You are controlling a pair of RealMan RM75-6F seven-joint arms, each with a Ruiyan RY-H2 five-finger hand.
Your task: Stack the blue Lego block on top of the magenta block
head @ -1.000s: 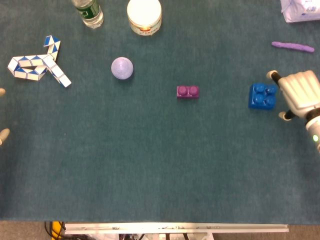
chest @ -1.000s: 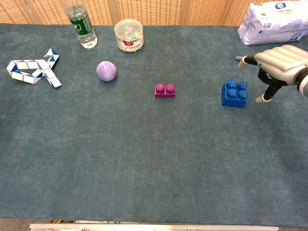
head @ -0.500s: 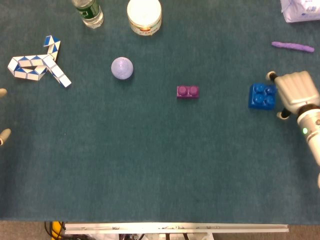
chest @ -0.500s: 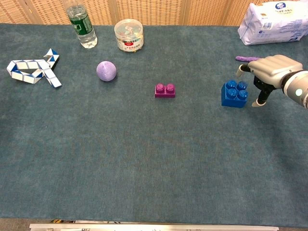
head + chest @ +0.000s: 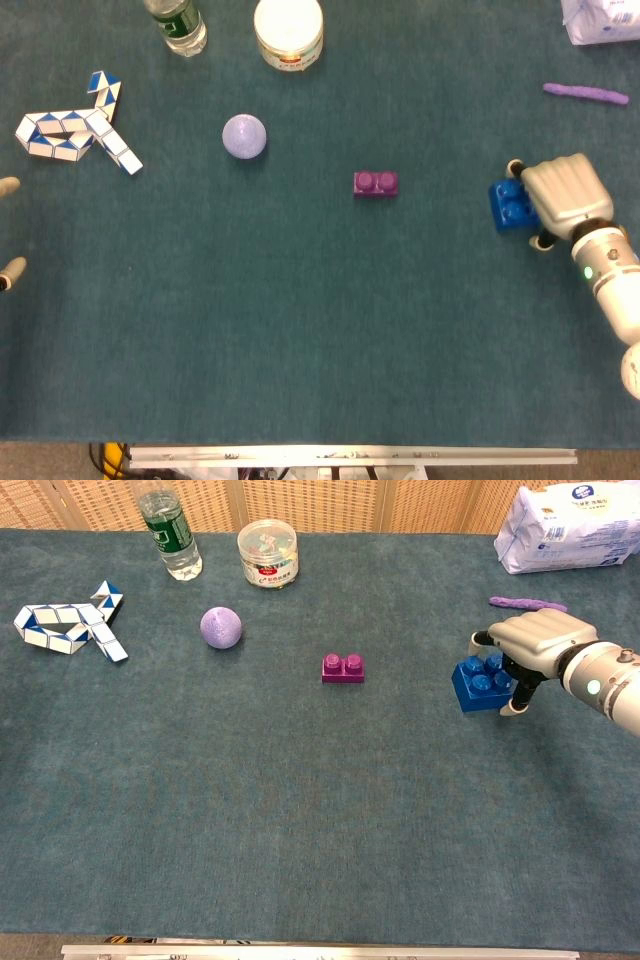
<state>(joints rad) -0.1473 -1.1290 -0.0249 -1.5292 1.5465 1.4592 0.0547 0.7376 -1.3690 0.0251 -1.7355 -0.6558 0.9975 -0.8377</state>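
Chest view: the blue Lego block [image 5: 480,681] is being gripped by the right hand [image 5: 532,640] at the table's [image 5: 300,810] right side, well apart from the magenta block [image 5: 343,668] to its left. Fingers are being wrapped over the block's top and far side, thumb at the near right edge; the block is sitting slightly rotated and looks tilted, whether lifted cannot be told. In the head view the right hand [image 5: 560,192] is covering half the blue Lego block [image 5: 512,203]. Judged rigid, light, smooth plastic: slip is being risked, so opposite flat side walls are being favoured over studs. The magenta block [image 5: 375,183] is lying studs up, long axis left-right; the blue one is nearly square, studs up. Only fingertips of the left hand [image 5: 8,230] are being shown at the left edge, apart, holding nothing.
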